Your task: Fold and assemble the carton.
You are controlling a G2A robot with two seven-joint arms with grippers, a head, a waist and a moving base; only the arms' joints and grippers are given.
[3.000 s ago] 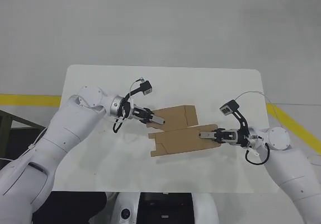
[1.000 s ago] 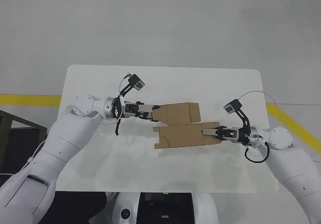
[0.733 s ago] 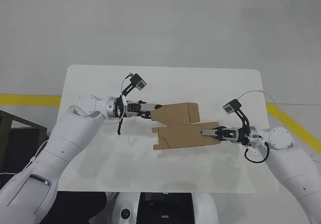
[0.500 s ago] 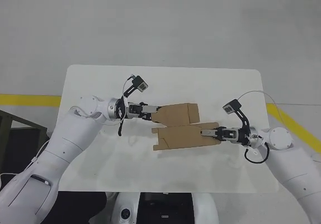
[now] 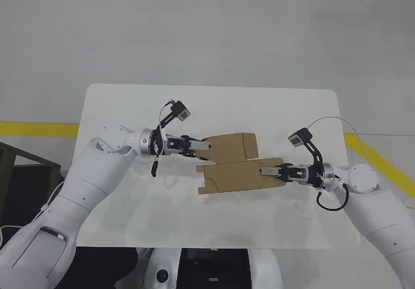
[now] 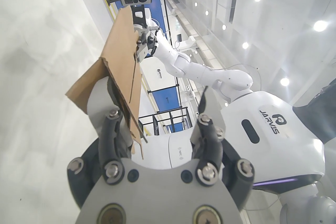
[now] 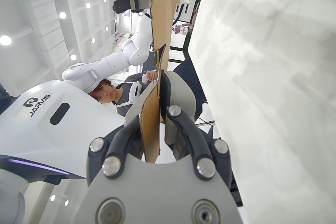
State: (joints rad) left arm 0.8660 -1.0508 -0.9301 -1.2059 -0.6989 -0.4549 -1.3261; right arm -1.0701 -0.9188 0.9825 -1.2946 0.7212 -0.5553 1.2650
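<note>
Top view: flat carton (image 5: 233, 162) pinched at one end by right gripper (image 5: 264, 173); opposite flap inside widely spread left gripper (image 5: 205, 145), unclamped. Early fold, judging by layout; next: clamp left, bend panel.

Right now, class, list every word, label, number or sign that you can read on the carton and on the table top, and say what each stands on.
carton: none; every face that shows is plain brown card, in all three views.
table: none; its top is plain white, with no print or mark.
</note>
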